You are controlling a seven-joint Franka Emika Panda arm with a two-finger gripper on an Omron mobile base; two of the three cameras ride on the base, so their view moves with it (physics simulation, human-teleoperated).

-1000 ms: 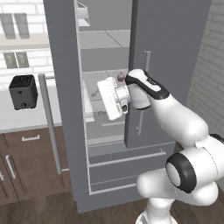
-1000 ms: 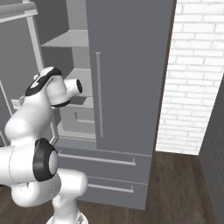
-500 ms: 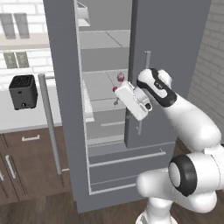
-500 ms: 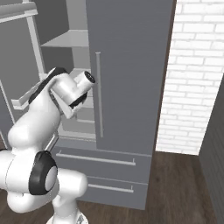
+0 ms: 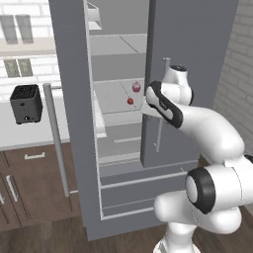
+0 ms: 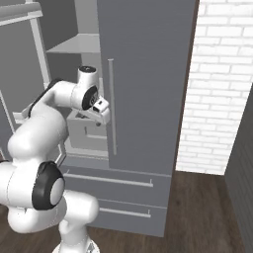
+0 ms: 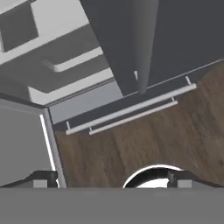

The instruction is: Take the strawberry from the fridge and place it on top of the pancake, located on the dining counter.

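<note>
The grey fridge stands with its left door swung open and its right door shut. On a middle shelf lies the tiny red strawberry, with a slightly larger pinkish-purple round item just behind it. My gripper hangs at the edge of the shut door, a little right of and below the strawberry, apart from it and pointing down. Seen from the right, the gripper is in front of the shelves. In the hand view the gripper is open and empty over the bottom drawers. The pancake and dining counter are out of view.
The open left door carries a long bar handle that juts to the left. A black toaster sits on a white worktop over brown cabinets. A white brick wall rises right of the fridge. Wood floor lies below.
The hand has swung right from in front of the middle shelf to the shut door's edge and turned downward, uncovering the strawberry. The jaws stay open.
</note>
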